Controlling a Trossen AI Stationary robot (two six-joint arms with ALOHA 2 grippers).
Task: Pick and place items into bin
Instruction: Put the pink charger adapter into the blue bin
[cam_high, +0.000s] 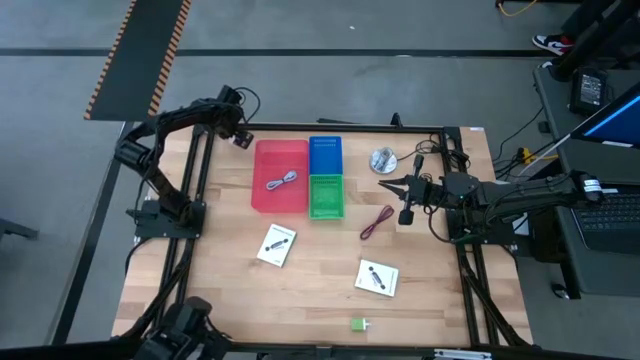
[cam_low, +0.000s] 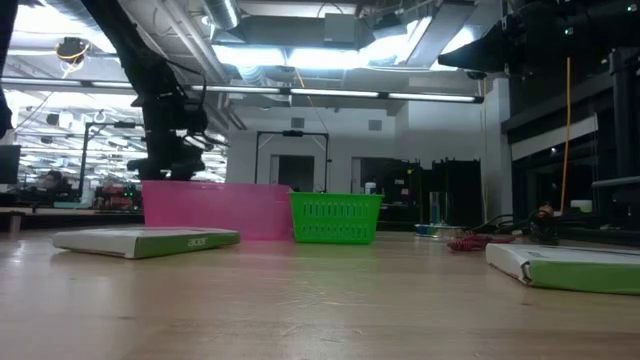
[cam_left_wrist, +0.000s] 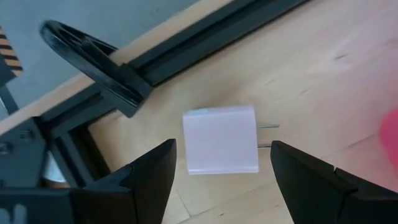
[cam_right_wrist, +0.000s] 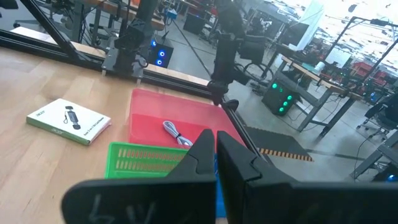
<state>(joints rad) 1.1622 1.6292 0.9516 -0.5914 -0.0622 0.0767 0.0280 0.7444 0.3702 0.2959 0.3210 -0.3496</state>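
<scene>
Over the far left corner of the table I have the left gripper (cam_high: 240, 139), its fingers spread apart with a small pink-white plug block (cam_left_wrist: 221, 139) lying on the wood between them, not gripped. That block sits just outside the red bin (cam_high: 280, 176), near the table's black frame rail. Inside the red bin I see a grey-blue cable (cam_high: 282, 182) coiled on the floor of it. Next to the red bin stand a blue bin (cam_high: 325, 155) and a green basket (cam_high: 326, 196), touching each other.

My right gripper (cam_high: 390, 185) hangs above the right side of the table with its fingers pressed together, holding nothing. A dark red cable (cam_high: 377, 222) lies on the wood just nearer than it, and a round silver disc (cam_high: 383, 159) sits beside the blue bin.

Two white cards (cam_high: 277, 244) (cam_high: 378, 278) lie flat in the middle of the table, well apart. A tiny green block (cam_high: 358, 324) rests near the front edge.
</scene>
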